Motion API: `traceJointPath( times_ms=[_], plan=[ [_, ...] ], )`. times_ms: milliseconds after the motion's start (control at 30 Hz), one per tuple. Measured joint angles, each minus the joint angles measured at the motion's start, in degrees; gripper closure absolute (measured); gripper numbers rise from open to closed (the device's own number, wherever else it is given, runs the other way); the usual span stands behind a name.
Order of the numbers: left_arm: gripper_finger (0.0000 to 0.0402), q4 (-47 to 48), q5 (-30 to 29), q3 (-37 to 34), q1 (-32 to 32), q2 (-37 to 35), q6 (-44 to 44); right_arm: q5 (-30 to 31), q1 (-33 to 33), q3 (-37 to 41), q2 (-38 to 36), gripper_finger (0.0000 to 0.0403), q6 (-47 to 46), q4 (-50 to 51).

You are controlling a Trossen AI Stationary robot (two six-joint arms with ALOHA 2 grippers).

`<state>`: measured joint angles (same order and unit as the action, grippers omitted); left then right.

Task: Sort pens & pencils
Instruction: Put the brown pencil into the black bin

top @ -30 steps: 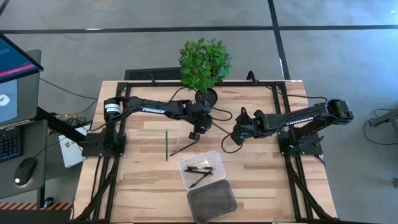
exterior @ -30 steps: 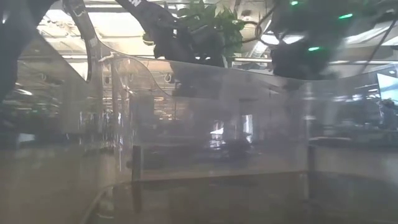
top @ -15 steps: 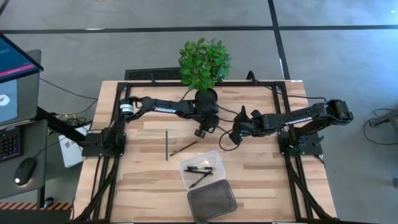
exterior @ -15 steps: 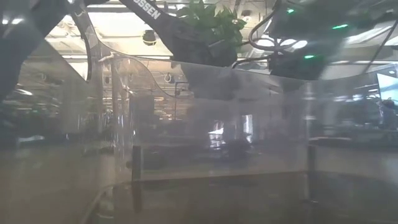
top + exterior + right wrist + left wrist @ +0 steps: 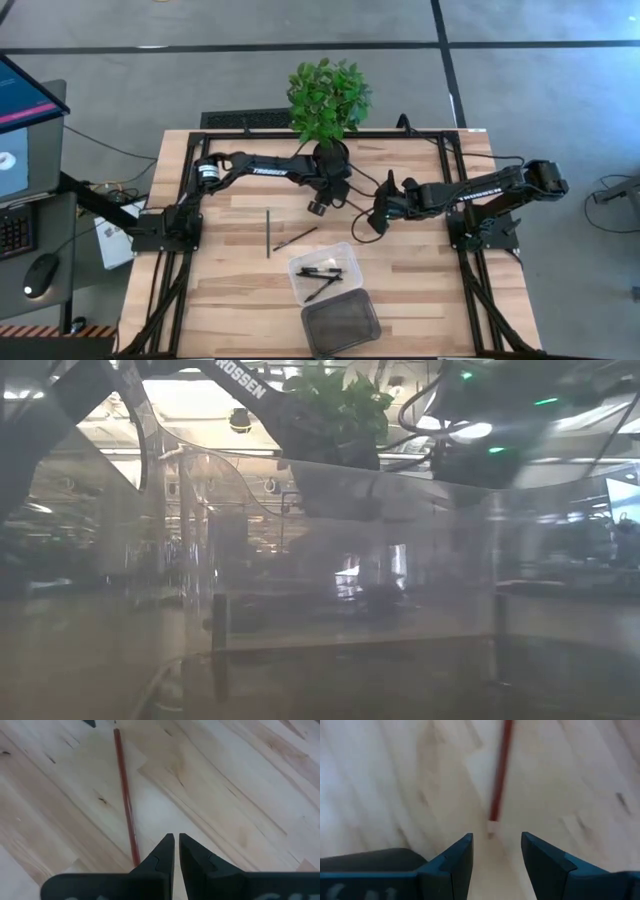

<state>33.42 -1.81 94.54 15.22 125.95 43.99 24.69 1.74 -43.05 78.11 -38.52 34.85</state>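
Overhead, the left gripper (image 5: pixel 318 207) hangs by the potted plant (image 5: pixel 328 100) and the right gripper (image 5: pixel 376 222) sits near the counter's (image 5: pixel 420 280) middle. Two pencils (image 5: pixel 268 232) lie apart on the bare wood beside the left arm, while the pens (image 5: pixel 322 272) rest inside a clear bin (image 5: pixel 298 285), its lid (image 5: pixel 341 322) just beside it.

Low view: mostly the bin's clear wall, arms and foliage above.

Left wrist view: its jaws stand open, with a reddish pencil (image 5: pixel 499 780) lying beyond the gap.

Right wrist view: its jaws are nearly closed and empty, a reddish pencil (image 5: pixel 125 795) just beside them.
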Motion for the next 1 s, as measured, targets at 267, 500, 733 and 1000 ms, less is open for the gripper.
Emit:
traceJointPath(
  times_ms=[267,500,733,1000],
  plan=[
    [0.0244,-1.5,1.7,0.7,0.6,-0.2,2.2,-0.2,0.0,0.0,0.0,0.0356,0.0,-1.1],
    [0.0244,-1.6,4.1,0.7,0.6,-0.2,2.8,-0.5,0.0,0.0,0.0,0.0356,0.0,-1.1],
    [0.0244,-2.1,6.3,0.7,0.6,-0.2,2.3,-0.6,0.0,0.0,0.0,0.0356,0.0,-1.1],
    [0.0244,-4.1,5.2,0.8,0.8,2.5,2.7,-0.7,0.0,0.0,0.0,0.0356,0.0,-1.0]
  ],
)
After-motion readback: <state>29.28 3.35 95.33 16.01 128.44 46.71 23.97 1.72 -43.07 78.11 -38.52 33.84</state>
